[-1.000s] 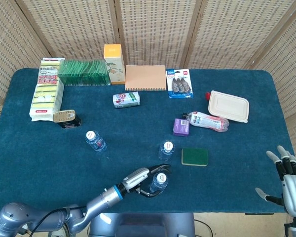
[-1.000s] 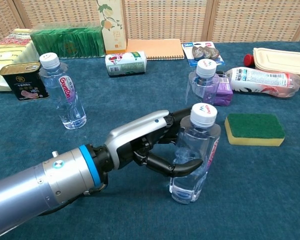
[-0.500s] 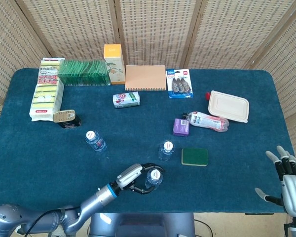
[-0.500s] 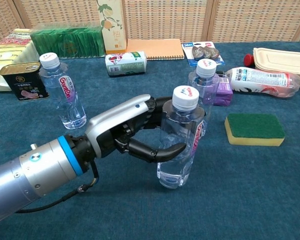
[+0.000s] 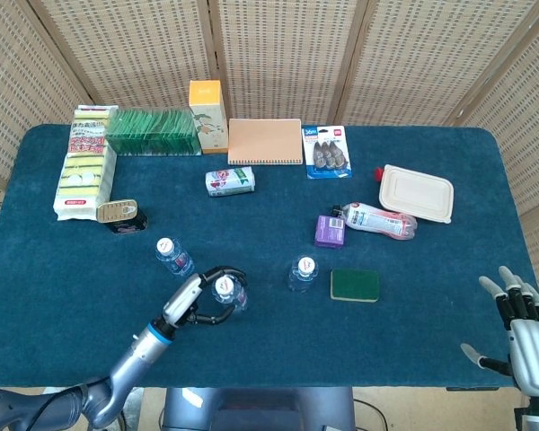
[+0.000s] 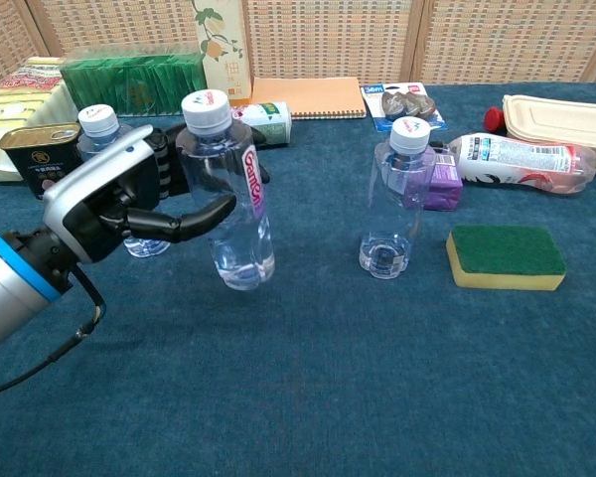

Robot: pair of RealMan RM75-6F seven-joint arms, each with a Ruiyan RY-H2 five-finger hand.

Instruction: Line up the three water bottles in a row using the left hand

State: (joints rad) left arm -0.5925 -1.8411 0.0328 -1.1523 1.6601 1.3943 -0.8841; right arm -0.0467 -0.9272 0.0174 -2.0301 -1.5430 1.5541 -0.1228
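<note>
the left hand (image 6: pixel 119 199) has its fingers wrapped around the middle of a clear water bottle (image 6: pixel 228 194) with a white cap and a pink-lettered label, upright between the two others; whether its base touches the cloth cannot be told. just behind the hand stands a second water bottle (image 6: pixel 107 139), mostly hidden by the fingers in the chest view, and well apart toward the right stands the third water bottle (image 6: pixel 395 199), upright with a white cap. from the head view the three caps lie roughly along one line across the near middle of the table (image 5: pixel 413 305). beside the third bottle lies a green sponge (image 6: pixel 505 256) with a yellow underside, flat and rectangular, and behind it a small purple box (image 6: pixel 439 187) touching a clear plastic bottle lying on its side (image 6: pixel 521 162) with a black cap. a beige lidded food tray (image 6: pixel 561 116) sits further back on the right. along the far edge are a tan spiral notebook (image 5: pixel 265 141), a blister pack (image 5: pixel 327 150), a tall orange-topped carton (image 5: pixel 207 115), a stack of green packets (image 5: pixel 153 131) and wrapped yellow sponges (image 5: pixel 83 171). a small can lies on its side (image 6: pixel 250 126) near the middle, and a gold-lidded tin (image 6: pixel 45 161) stands at the left. the table wears a dark blue, felt-like cloth; woven cane screens (image 5: pixel 278 54) close the room behind. the right hand (image 5: pixel 521 323) hovers off the table's near right corner, fingers spread, holding nothing.
</note>
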